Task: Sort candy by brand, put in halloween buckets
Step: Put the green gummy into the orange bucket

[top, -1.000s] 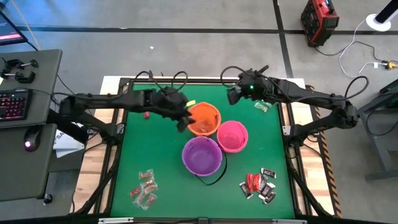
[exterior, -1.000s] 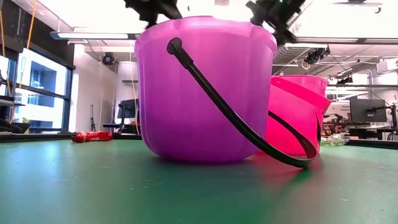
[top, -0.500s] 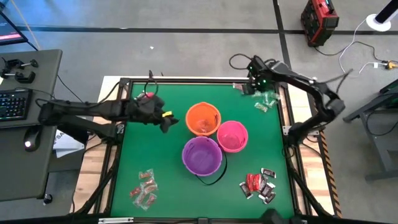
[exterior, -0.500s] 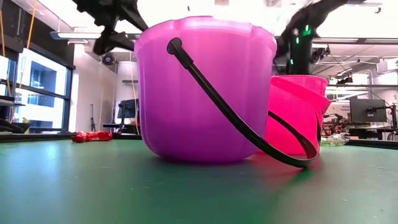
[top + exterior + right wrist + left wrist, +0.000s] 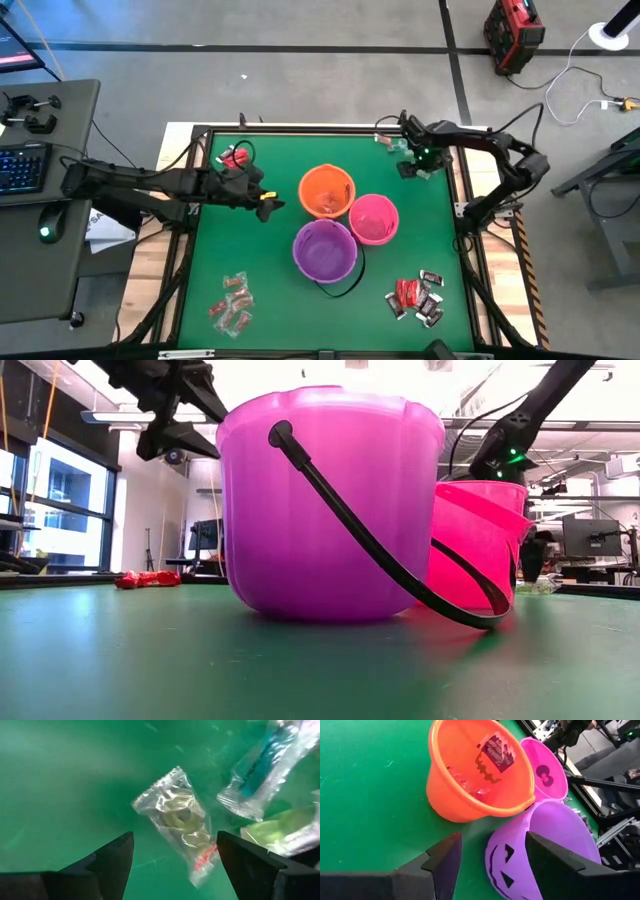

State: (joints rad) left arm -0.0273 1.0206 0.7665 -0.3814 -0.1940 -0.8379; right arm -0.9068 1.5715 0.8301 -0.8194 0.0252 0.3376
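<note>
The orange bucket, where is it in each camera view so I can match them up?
High view: orange bucket at centre, above the purple bucket.
Low view: not visible, hidden behind the purple bucket.
Left wrist view: upper middle, candy inside.
Right wrist view: not in it.
Shared landmark: the purple bucket.

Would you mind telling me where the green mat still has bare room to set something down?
The near middle strip is bare, between the red-and-clear candy pile and the dark and red pile, in front of the purple bucket. It is crowded mid-table, where the orange bucket and pink bucket cluster, and at the far right corner under the right gripper.
</note>
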